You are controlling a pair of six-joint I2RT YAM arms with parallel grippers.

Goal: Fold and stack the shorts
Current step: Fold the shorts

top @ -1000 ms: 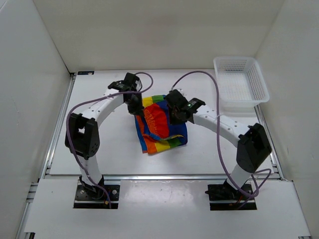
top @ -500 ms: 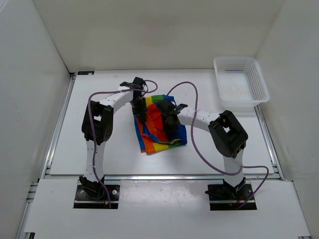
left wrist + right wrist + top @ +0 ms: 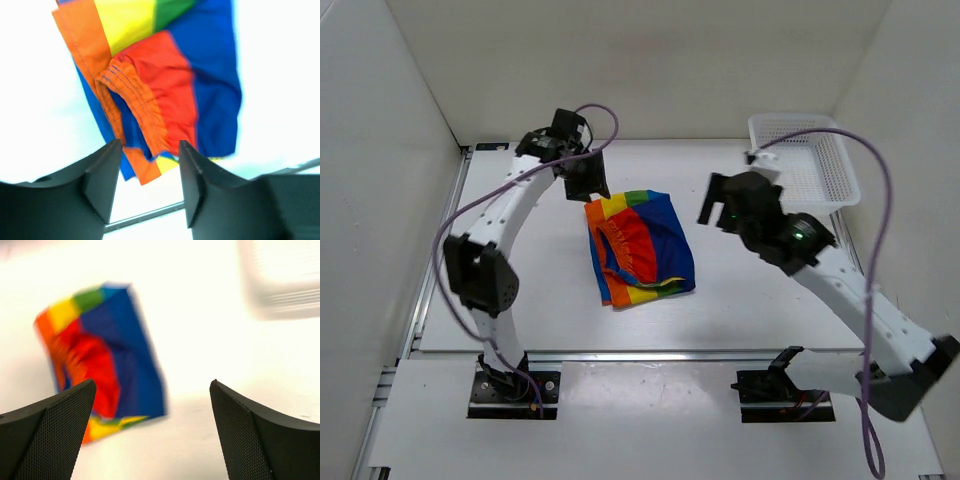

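The rainbow-striped shorts [image 3: 642, 248] lie folded flat in a compact bundle on the middle of the white table, with the red-orange waistband showing on top. My left gripper [image 3: 584, 181] hangs just behind their far left corner, lifted off the cloth. Its wrist view shows the shorts [image 3: 170, 85] beyond the left gripper [image 3: 150, 147], whose fingers stand apart and empty. My right gripper [image 3: 713, 205] is raised to the right of the shorts. In the right wrist view the right gripper [image 3: 152, 385] is wide open over bare table, with the blurred shorts [image 3: 115, 355] to its left.
A white mesh basket [image 3: 805, 165] stands at the table's back right corner, and appears blurred as the basket [image 3: 280, 280] in the right wrist view. White walls enclose the table on three sides. A metal rail [image 3: 640, 353] runs along its near edge.
Both grippers were shut on the shorts and have let go and opened. The left arm rose back and left; the right arm swung up and right. The shorts stay folded.
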